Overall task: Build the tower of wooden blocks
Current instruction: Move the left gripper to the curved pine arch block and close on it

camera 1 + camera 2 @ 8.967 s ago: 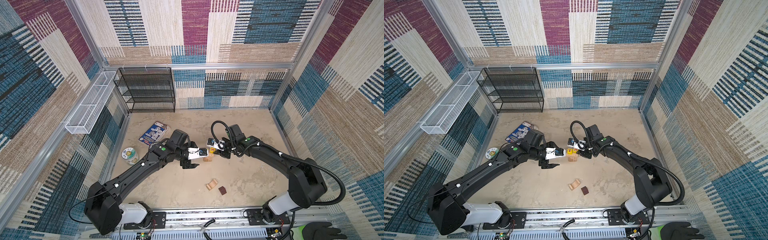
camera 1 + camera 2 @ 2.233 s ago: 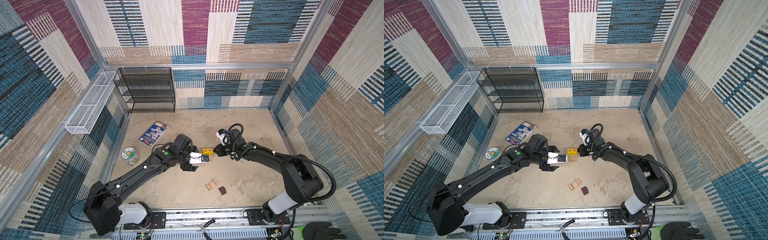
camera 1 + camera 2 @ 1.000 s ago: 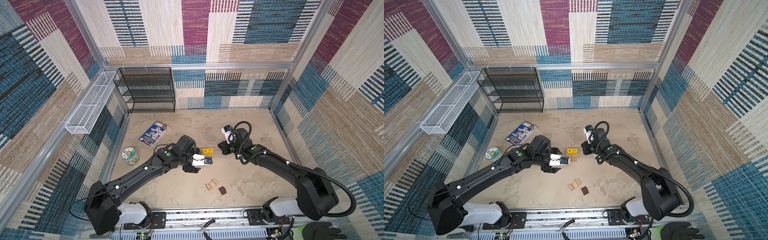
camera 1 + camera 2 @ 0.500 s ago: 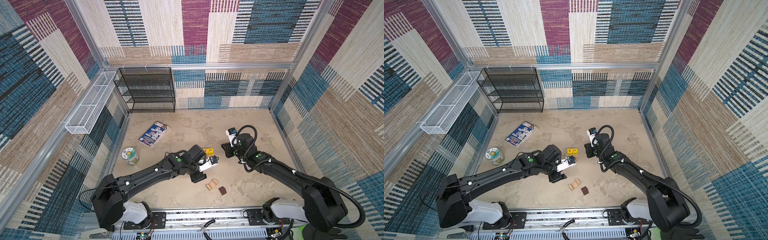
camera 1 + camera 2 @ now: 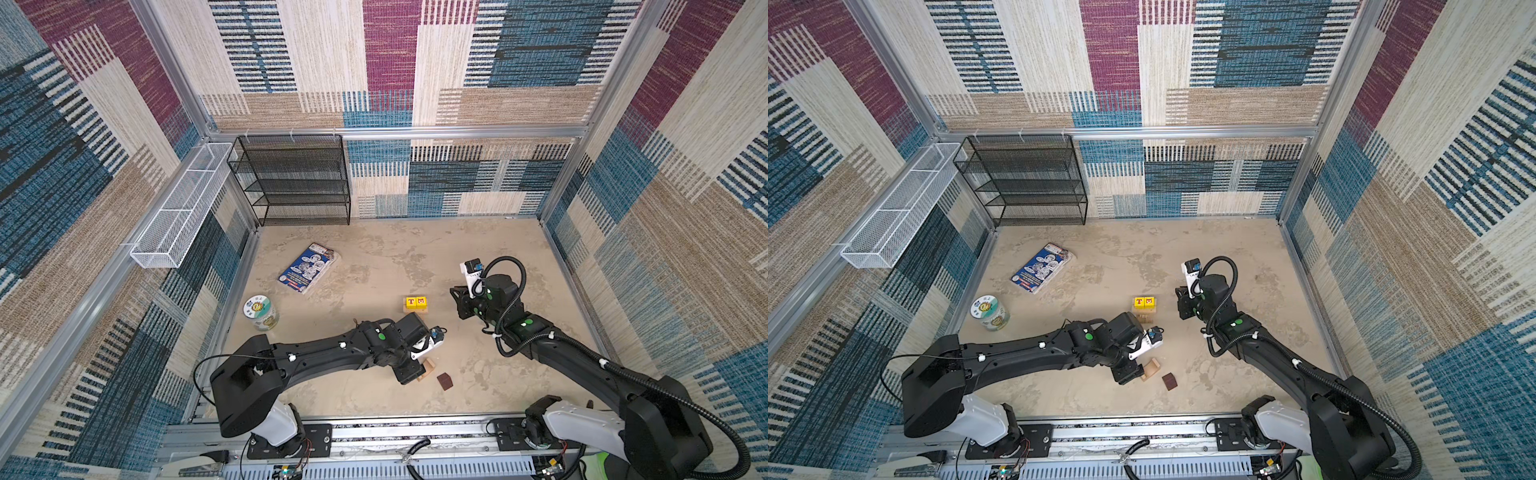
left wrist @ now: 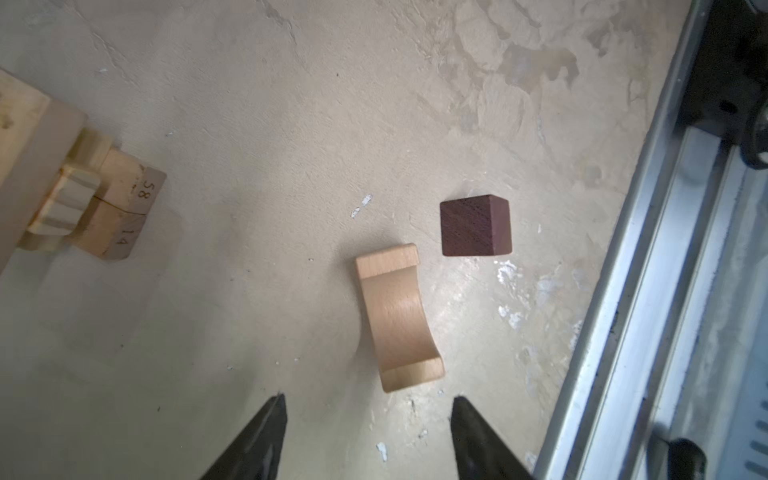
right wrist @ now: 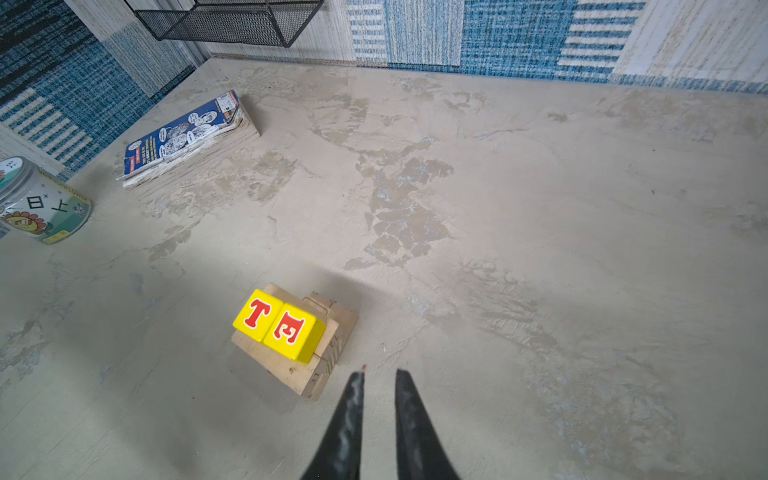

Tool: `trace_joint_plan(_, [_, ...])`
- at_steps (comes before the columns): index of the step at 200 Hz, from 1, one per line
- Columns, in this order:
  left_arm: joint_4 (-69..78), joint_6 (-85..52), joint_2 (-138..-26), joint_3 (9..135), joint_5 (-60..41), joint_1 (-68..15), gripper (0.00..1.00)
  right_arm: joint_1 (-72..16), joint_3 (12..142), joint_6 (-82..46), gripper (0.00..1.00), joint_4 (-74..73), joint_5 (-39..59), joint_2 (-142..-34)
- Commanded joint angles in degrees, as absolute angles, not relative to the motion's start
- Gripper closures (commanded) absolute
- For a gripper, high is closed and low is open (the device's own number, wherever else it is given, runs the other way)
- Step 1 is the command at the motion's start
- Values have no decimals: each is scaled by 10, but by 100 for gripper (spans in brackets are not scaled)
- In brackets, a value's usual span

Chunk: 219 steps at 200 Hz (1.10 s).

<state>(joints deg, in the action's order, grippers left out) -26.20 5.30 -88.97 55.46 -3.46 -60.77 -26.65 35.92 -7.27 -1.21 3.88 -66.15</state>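
Observation:
The wood block tower (image 5: 415,304) (image 5: 1145,306) stands mid-floor: pale bars with two yellow cubes, T and E, on top (image 7: 279,325). Its lower bars show in the left wrist view (image 6: 104,208). A pale arch (image 6: 397,318) (image 5: 430,368) lies on the floor, curve up, beside a dark brown cube (image 6: 476,226) (image 5: 444,380). My left gripper (image 6: 368,403) (image 5: 409,374) is open just short of the arch's near end, empty. My right gripper (image 7: 380,373) (image 5: 459,303) hovers right of the tower, its fingers only a narrow gap apart, holding nothing.
A blue printed packet (image 5: 308,268) and a round printed tin (image 5: 259,311) lie at the left. A black wire shelf (image 5: 295,178) stands at the back wall and a white wire basket (image 5: 183,208) hangs on the left wall. The metal front rail (image 6: 648,249) runs close to the brown cube.
My left gripper has swung from beside the tower toward the front, ending by the arch. My right arm has drawn back to the right, away from the tower.

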Motion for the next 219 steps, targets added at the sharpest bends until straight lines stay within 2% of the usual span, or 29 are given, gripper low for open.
trace_joint_plan(1, [-248,35,-901,563,-44,-609,33,-267,358,-67,82,-36,32,-659])
trace_joint_plan(133, [-268,43,-961,582,-49,-632,34,-267,351,-65,82,-32,20,-656])
trace_joint_plan(151, [-270,42,-967,580,-47,-632,38,-267,351,-66,82,-32,20,-656])
trace_joint_plan(174, [-273,43,-973,577,-49,-632,49,-267,356,-65,82,-29,21,-657])
trace_joint_plan(219, [-281,43,-975,586,-56,-632,65,-267,363,-67,82,-26,23,-662])
